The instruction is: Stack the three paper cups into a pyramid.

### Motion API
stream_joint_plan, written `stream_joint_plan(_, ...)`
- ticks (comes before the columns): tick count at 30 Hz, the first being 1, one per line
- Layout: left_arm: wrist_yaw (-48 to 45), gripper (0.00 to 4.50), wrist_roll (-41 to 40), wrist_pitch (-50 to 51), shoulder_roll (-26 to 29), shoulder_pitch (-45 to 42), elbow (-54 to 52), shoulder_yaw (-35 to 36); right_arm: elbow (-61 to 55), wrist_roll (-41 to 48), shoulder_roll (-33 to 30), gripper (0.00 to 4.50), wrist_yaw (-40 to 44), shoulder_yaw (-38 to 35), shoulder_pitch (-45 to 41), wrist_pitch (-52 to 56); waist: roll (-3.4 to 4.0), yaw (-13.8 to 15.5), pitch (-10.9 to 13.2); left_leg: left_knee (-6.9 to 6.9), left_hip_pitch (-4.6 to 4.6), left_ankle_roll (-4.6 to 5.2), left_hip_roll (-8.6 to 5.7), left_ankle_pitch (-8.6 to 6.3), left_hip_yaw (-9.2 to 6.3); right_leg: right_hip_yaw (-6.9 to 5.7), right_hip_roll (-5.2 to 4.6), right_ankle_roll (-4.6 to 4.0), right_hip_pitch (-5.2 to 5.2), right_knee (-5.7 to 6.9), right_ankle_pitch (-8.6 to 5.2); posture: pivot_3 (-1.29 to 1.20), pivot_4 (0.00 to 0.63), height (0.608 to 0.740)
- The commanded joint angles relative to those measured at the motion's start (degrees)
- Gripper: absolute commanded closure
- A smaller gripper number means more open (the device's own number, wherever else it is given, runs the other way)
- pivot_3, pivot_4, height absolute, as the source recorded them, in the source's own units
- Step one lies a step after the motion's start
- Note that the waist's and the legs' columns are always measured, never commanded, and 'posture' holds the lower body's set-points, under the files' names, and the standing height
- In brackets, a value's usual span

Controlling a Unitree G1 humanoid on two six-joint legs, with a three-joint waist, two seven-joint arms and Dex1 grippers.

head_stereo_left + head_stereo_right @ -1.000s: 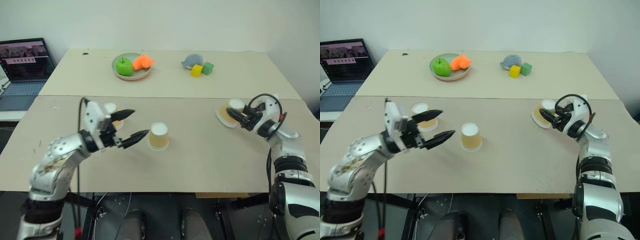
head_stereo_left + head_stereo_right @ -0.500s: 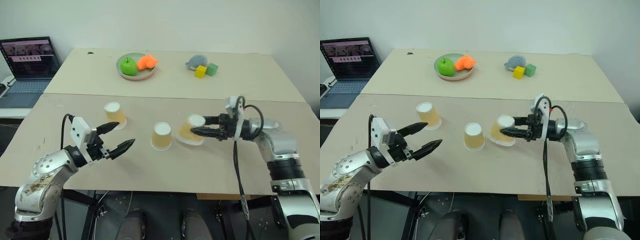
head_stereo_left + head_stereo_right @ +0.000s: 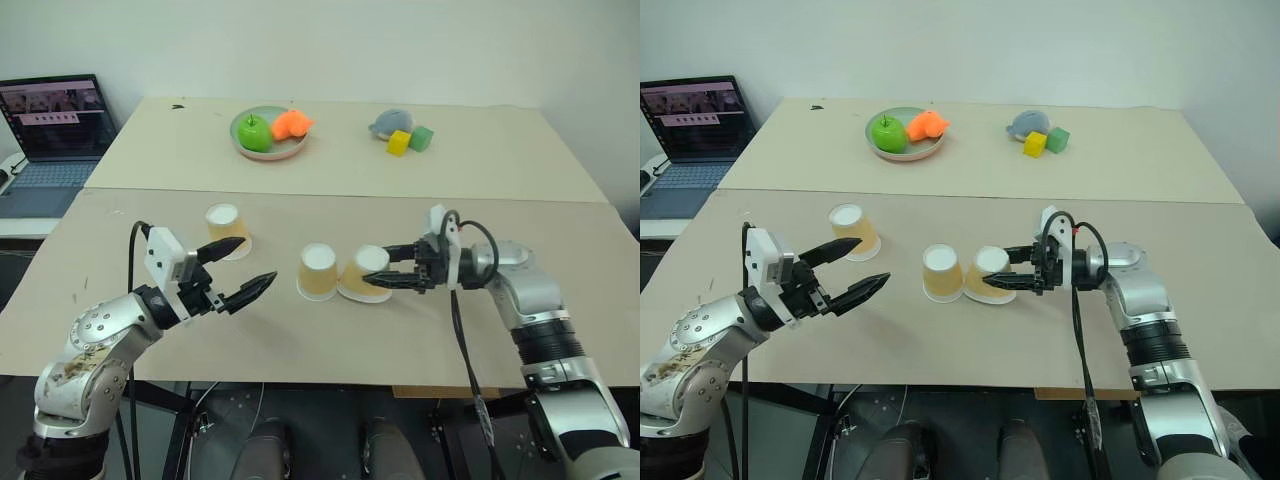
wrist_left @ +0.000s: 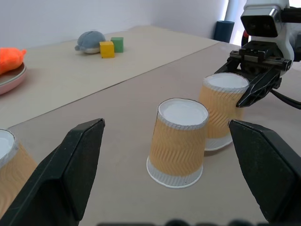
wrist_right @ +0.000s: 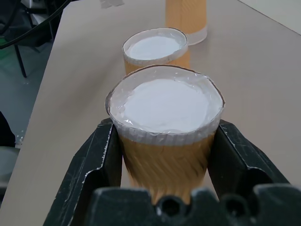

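Here the right claw hides part of the gripped cup.

Your open left end effector has bare bench up to the middle cup; the right-hand cup crowds its far side.

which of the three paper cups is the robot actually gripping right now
The rightmost cup, clamped in the right gripper beside the middle cup. The far-left cup stands free.
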Motion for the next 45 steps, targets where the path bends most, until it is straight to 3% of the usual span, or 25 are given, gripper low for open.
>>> stream_joint_plan(1, 0.51, 0.00, -0.74, -0.36, 0.11, -0.80, -2.06, 0.38, 1.59, -1.07, 0.54, 2.17, -0.36, -0.67, -0.70, -3.56, 0.00, 0.01, 0.00, 0.00, 0.00, 0.00, 0.00, 0.00, 0.00, -0.01, 0.00, 0.00, 0.01, -0.01, 0.00, 0.00, 0.150, 0.678)
stream_joint_plan(7, 1.09, 0.00, -0.99, -0.34, -0.11, -1.54, -1.94, 0.17, 7.43, -2.12, 2.64, 2.17, -3.11, -2.33, -2.71, -7.48, 0.00, -0.07, 0.00, 0.00, 0.03, -0.02, -0.01, 0.01, 0.01, 0.00, 0.01, 0.00, 0.01, 0.03, 0.00, 0.00, 0.150, 0.678)
stream_joint_plan(8, 1.12, 0.00, -0.98, -0.37, -0.12, -1.57, -1.93, 0.13, 8.40, -2.02, 3.03, 1.29, -3.64, -2.70, -3.12, -7.91, 0.00, -0.10, 0.00, 0.00, 0.05, -0.02, -0.01, 0.01, 0.01, 0.00, 0.01, 0.00, 0.02, 0.05, 0.00, 0.00, 0.150, 0.678)
stream_joint_plan(12, 1.31, 0.00, -1.01, -0.39, -0.21, -2.05, -1.74, 0.02, 10.44, -2.53, 3.38, 0.05, -4.10, -2.60, -3.96, -8.72, 0.00, -0.12, 0.00, 0.00, 0.05, -0.04, -0.01, 0.02, 0.01, 0.01, 0.02, 0.00, 0.01, 0.06, 0.00, 0.00, 0.150, 0.678)
stream_joint_plan(19, 1.29, 0.00, -1.05, -0.57, -0.30, -2.44, -1.14, 0.23, 6.16, 0.75, -0.23, 0.01, 0.39, -3.27, -2.38, -0.43, 0.00, -0.01, 0.00, 0.00, 0.02, -0.03, 0.00, 0.02, 0.01, 0.01, 0.02, 0.00, 0.00, 0.02, 0.00, 0.00, 0.150, 0.678)
stream_joint_plan(27, 1.56, 0.00, -2.48, 0.42, -1.84, -5.30, 2.73, 0.65, -0.71, 9.34, -7.92, 0.01, 5.60, -9.59, 0.48, 9.97, -0.01, 0.13, 0.00, 0.00, 0.02, -0.02, 0.00, 0.01, -0.01, -0.01, 0.02, 0.00, 0.03, 0.00, 0.00, 0.00, 0.150, 0.678)
stream_joint_plan(32, 5.64, 0.00, -4.90, 2.46, -3.44, -5.95, 6.67, 4.62, 0.95, 8.08, -9.94, 0.01, -1.59, -15.06, 0.37, 8.22, -0.02, -0.20, 0.01, 0.00, 0.04, -0.02, 0.00, 0.01, 0.00, 0.02, 0.02, 0.00, 0.02, 0.01, 0.00, 0.00, 0.150, 0.678)
stream_joint_plan(37, 15.58, 0.00, -4.65, 4.56, -8.62, -2.32, 7.06, 7.03, -12.47, 15.09, -12.56, 0.01, -3.56, -20.09, 5.05, 15.34, -0.05, 0.04, 0.02, -0.05, -0.01, 0.00, 0.06, 0.00, 0.00, 0.03, 0.01, 0.00, -0.01, -0.03, 0.00, 0.00, 0.150, 0.678)
stream_joint_plan(39, 18.72, 0.00, -0.36, 3.14, -10.43, -0.30, 7.13, 5.10, -16.98, 16.28, -12.86, 0.01, -4.51, -20.27, 6.88, 16.74, -0.08, 0.04, 0.03, -0.04, 0.00, 0.04, 0.07, -0.02, -0.01, 0.03, -0.03, 0.01, 0.03, -0.10, 0.00, 0.00, 0.150, 0.678)
stream_joint_plan(45, 21.30, 0.00, 2.46, 1.11, -13.44, -0.93, 9.28, 4.01, -23.18, 17.40, -13.02, 0.01, -7.06, -20.33, 10.35, 17.94, -0.15, 0.49, 0.06, 0.02, 0.04, 0.00, 0.06, 0.01, -0.03, 0.01, -0.03, -0.02, 0.07, -0.03, 0.07, 0.00, 0.150, 0.678)
